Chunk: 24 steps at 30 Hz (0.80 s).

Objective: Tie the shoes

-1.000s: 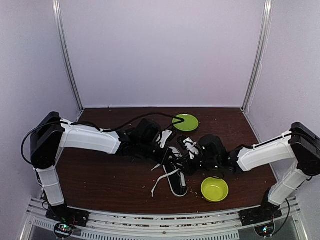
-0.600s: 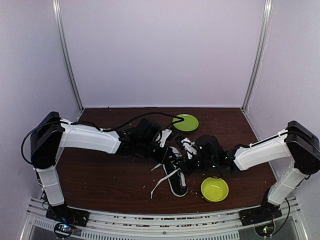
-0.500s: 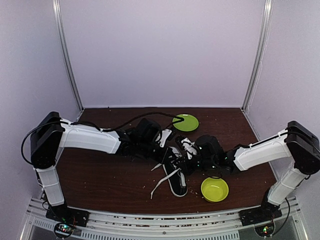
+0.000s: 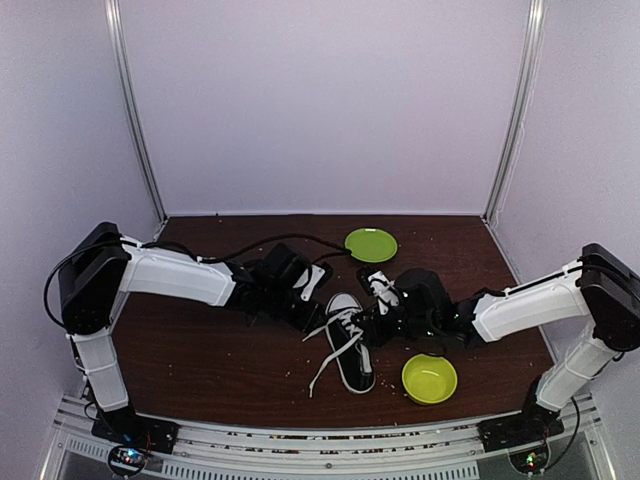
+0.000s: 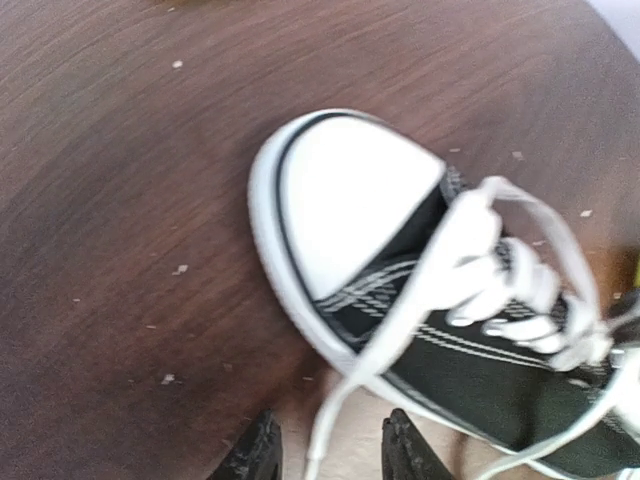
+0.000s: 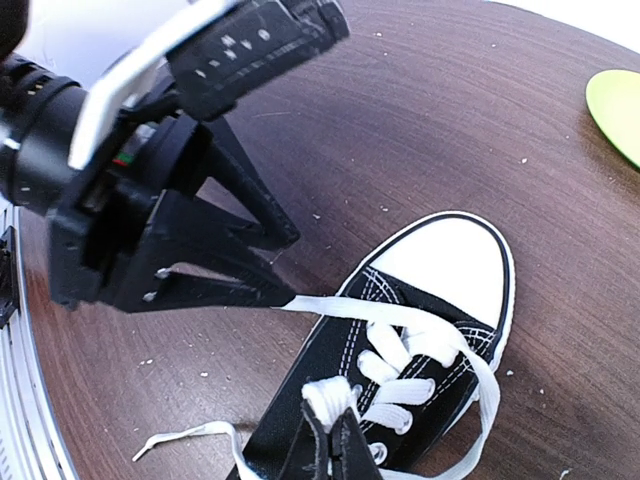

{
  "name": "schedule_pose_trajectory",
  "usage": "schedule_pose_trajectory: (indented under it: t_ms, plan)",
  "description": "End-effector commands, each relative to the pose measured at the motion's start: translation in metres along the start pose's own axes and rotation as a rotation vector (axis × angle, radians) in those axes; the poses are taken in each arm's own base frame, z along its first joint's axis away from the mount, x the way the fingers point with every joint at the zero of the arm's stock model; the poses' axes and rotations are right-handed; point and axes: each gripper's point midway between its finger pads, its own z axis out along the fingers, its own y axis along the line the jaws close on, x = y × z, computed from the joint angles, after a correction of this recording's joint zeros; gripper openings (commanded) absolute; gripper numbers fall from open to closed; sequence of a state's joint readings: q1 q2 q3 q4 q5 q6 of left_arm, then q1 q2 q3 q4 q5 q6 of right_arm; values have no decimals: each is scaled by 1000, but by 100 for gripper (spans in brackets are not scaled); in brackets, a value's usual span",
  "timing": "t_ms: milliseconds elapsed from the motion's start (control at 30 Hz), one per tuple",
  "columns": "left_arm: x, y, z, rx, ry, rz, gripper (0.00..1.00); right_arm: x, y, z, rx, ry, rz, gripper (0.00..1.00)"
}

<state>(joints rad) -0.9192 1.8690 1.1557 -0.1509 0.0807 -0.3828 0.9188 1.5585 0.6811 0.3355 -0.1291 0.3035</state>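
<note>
The black canvas sneaker (image 4: 352, 352) lies between the grippers, toe pointing away from the bases. The right gripper (image 6: 336, 440) pinches its white lace (image 6: 325, 398); the left gripper (image 5: 325, 448), closed before, now stands parted around a strand.

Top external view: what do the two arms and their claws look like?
The left arm and right arm have white casing links between bulky black joints. Thin black cables loop along the left one. The left claw and right claw have black angular fingers.
</note>
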Motion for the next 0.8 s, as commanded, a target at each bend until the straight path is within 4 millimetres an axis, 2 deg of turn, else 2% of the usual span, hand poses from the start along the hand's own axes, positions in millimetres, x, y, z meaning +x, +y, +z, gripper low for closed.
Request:
schedule_pose_trajectory:
  t_ms: [0,333,567,767]
  plan:
    - [16,26,13,-84,55,77,37,-11,-2,-6,15,-49,15,0]
    - [23,23,31,-34,83,115,38,-9,-2,-5,17,-43,21,0]
    - [29,15,40,19,98,113,25,-11,-3,-5,20,-49,28,0]
    - [32,10,36,50,87,113,29,-13,-2,-6,19,-56,31,0]
